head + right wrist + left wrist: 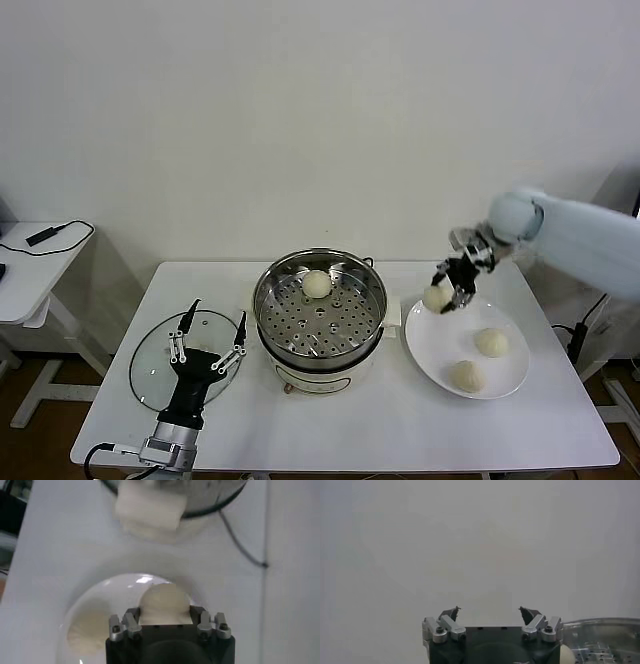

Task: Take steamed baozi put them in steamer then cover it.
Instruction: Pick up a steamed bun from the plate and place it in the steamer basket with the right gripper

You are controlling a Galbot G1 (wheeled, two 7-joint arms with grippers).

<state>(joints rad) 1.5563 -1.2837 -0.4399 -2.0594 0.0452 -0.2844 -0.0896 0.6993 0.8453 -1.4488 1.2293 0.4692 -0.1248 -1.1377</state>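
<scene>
Overhead, right gripper [452, 288] was closed on a steamed baozi [436, 297], carried just above the near-steamer edge of the white plate [505, 380]. Wrist view confirmed it: bun [165, 605] pinched between both fingers, plate below. Two more buns remained on the plate [491, 342] [466, 376]. One bun [317, 284] already sat on the perforated tray at the back of the steamer [266, 300]. Cover [150, 365] lay flat on the table [400, 430] to the steamer's left. Left gripper [208, 335] was poised above the cover, fingers spread wide, holding nothing.

Step in hand, by my reading: carry the bun across to the steamer. To do it well: lift clear of the steel rim before crossing; soft dough, so no tighter squeeze than now. Aim for bare tray apart from the bun already in, leaving room for the other two. Lower close to the perforations before letting go, so it does not roll.
</scene>
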